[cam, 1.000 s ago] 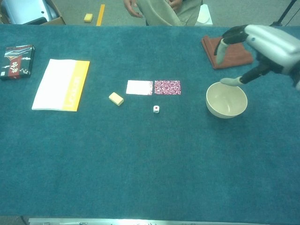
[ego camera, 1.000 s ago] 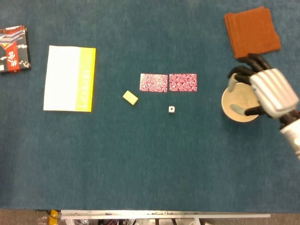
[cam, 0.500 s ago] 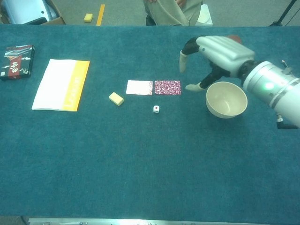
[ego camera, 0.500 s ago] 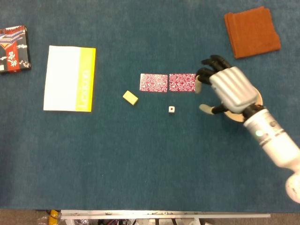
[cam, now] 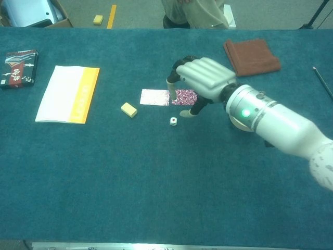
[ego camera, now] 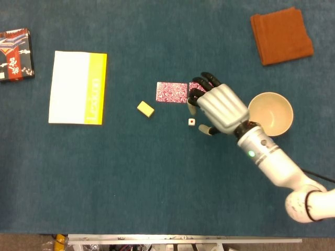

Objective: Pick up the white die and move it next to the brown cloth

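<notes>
The small white die [ego camera: 191, 122] [cam: 173, 121] lies on the blue table a little in front of two red patterned cards. My right hand [ego camera: 219, 107] [cam: 202, 80] hovers just to the right of the die with fingers spread and nothing in it; its thumb [ego camera: 208, 130] reaches toward the die without touching it. The brown cloth [ego camera: 281, 35] [cam: 252, 56] lies folded at the far right of the table. My left hand shows in neither view.
A cream bowl [ego camera: 270, 114] sits right of the hand, behind my forearm. Two patterned cards [ego camera: 171, 92] lie behind the die, a yellow eraser [ego camera: 146, 109] to its left. A yellow-and-white booklet [ego camera: 77, 87] and a dark box [ego camera: 15, 55] lie far left.
My right hand has swept left from over the bowl, to the right card, and now hangs beside the die. The die and other objects have not moved.
</notes>
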`<move>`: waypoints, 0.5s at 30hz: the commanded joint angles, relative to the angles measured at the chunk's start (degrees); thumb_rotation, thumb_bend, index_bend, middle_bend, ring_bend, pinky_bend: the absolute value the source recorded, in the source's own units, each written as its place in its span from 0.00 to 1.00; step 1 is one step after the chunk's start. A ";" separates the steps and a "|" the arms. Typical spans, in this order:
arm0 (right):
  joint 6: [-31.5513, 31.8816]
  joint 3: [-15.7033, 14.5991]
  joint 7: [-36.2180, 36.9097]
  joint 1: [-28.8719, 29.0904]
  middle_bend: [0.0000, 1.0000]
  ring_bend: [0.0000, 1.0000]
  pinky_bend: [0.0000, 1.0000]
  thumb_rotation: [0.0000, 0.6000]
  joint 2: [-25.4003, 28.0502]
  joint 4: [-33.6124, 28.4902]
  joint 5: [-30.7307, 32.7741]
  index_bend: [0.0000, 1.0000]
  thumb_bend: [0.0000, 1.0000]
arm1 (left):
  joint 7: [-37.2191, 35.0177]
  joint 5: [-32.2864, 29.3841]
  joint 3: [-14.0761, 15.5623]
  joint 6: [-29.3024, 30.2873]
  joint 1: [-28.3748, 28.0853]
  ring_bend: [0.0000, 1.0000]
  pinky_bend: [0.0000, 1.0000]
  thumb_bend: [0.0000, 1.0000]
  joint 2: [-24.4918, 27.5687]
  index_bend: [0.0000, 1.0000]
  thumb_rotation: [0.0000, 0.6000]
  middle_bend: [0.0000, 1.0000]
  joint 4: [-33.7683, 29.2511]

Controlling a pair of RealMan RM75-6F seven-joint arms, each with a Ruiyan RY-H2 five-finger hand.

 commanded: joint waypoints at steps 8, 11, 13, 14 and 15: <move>0.41 -2.45 -5.82 3.15 0.35 0.11 0.09 1.00 -5.76 6.71 2.84 0.52 0.16 | -1.11 -0.56 -0.24 -0.44 -0.12 0.18 0.19 0.46 -0.29 0.30 1.00 0.30 1.17; 0.60 -2.81 -6.42 3.51 0.35 0.11 0.09 1.00 -6.67 8.00 3.22 0.52 0.17 | -1.58 -0.82 -0.30 -0.46 -0.04 0.18 0.19 0.46 -0.38 0.30 1.00 0.30 1.75; 0.25 -2.96 -6.36 3.76 0.35 0.11 0.09 1.00 -7.00 8.65 3.53 0.52 0.19 | -1.79 -0.90 -0.35 -0.56 -0.09 0.18 0.19 0.45 -0.45 0.30 1.00 0.30 1.99; 0.01 -3.15 -6.63 4.06 0.35 0.11 0.09 1.00 -7.23 9.25 3.50 0.52 0.20 | -1.88 -0.90 -0.36 -0.65 -0.14 0.18 0.19 0.46 -0.48 0.30 1.00 0.30 2.04; -0.17 -3.35 -7.03 4.31 0.35 0.11 0.09 1.00 -7.41 9.77 3.50 0.52 0.21 | -1.95 -0.91 -0.36 -0.71 -0.17 0.18 0.19 0.46 -0.51 0.30 1.00 0.30 2.13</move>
